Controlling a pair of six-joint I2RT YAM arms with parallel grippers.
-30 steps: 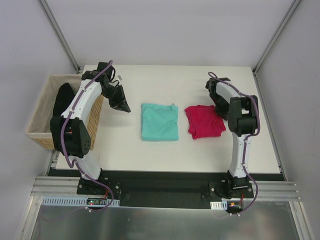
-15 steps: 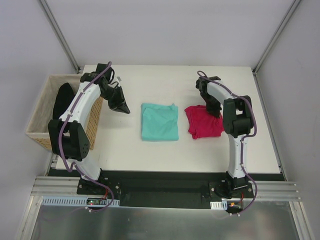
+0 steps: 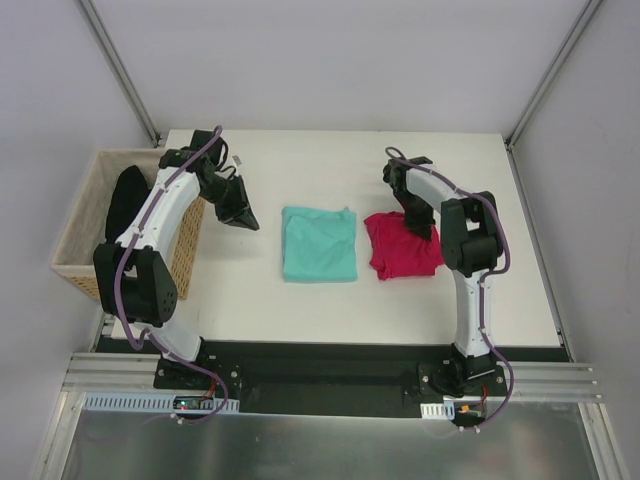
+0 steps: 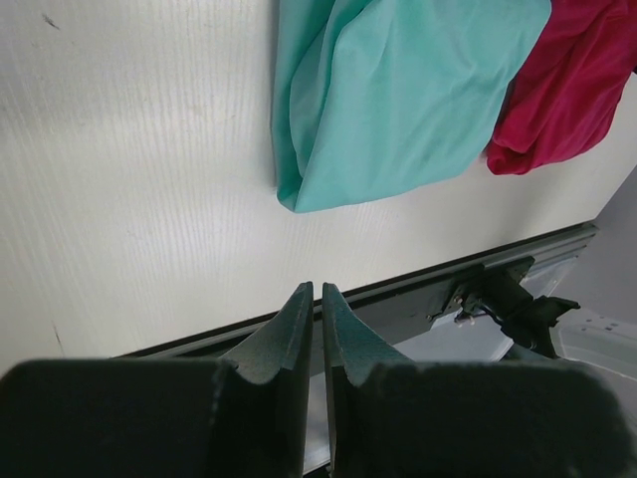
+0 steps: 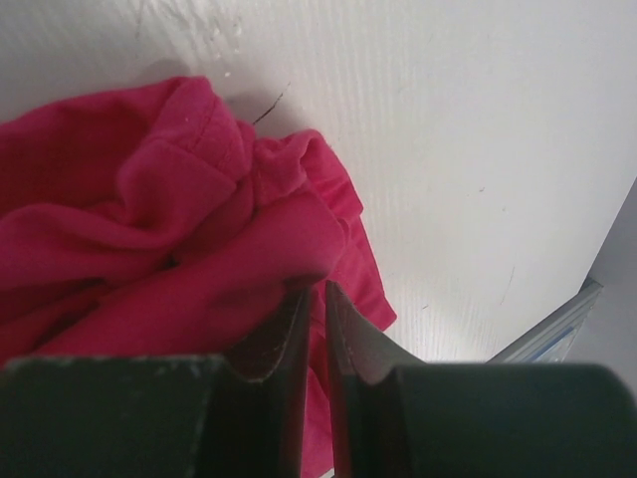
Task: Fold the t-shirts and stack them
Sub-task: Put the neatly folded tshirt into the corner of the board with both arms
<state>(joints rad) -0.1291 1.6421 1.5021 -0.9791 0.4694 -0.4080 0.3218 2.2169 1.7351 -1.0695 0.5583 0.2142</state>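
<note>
The white surface (image 3: 250, 300) holds the folded teal t-shirt (image 3: 320, 245) at its middle; just right of it lies the rumpled pink t-shirt (image 3: 400, 255), pushed left by the shut, empty right hand (image 5: 312, 287). Left of the teal t-shirt the left hand (image 4: 317, 289) hovers, pressed together and empty; farther left, a wicker basket (image 3: 75, 240); grey walls (image 3: 330, 60) behind

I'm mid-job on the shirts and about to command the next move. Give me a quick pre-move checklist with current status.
1. Right gripper holds the magenta t-shirt: not ok, jaws shut and empty, pushing it left.
2. Left gripper free of cloth: ok, shut and empty above the table.
3. Teal t-shirt folded flat: ok.
4. Magenta t-shirt folded neatly: not ok, bunched.
5. Shirts stacked: not ok, side by side.
</note>
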